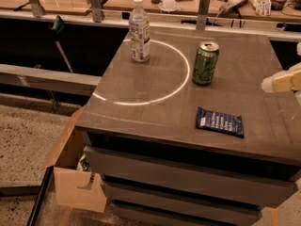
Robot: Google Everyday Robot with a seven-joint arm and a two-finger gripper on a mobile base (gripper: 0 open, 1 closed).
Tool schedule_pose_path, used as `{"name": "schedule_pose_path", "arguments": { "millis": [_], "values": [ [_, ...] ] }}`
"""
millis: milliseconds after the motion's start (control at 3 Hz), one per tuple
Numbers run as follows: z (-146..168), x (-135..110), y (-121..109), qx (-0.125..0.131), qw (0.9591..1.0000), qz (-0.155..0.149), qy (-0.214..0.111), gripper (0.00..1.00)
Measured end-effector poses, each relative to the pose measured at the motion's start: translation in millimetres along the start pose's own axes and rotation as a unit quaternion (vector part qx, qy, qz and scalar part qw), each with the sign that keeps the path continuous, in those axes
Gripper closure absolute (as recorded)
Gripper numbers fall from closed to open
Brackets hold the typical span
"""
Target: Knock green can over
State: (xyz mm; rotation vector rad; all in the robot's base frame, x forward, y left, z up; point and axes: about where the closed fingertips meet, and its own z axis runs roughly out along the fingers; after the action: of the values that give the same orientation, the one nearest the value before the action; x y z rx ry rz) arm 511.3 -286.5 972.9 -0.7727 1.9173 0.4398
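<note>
Standing upright, green can (205, 63) — pincer (281, 82) over table (155, 114) edge, well apart.

The one camera stands high on the near side of the drawer cabinet (155, 86), looking down and toward the far workbench (117, 1). It sits fairly close: the whole top fits, plus a cardboard box (77, 189) near left. The gripper (282, 81) shows at the right edge.

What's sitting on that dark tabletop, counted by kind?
Cans: 1, the green can
Bottles: 1, the clear plastic bottle
Packets: 1, the dark blue packet
Total: 3
The end effector hovers at the right edge of the tabletop, apart from the can.
</note>
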Motion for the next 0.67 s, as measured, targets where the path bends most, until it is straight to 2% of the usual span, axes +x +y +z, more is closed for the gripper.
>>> {"name": "schedule_pose_path", "arguments": {
  "millis": [333, 667],
  "values": [
    [21, -1, 9, -0.011, 0.9996, -0.019, -0.017, 0.00],
    [65, -6, 22, -0.046, 0.9965, -0.045, -0.054, 0.00]
  ]
}}
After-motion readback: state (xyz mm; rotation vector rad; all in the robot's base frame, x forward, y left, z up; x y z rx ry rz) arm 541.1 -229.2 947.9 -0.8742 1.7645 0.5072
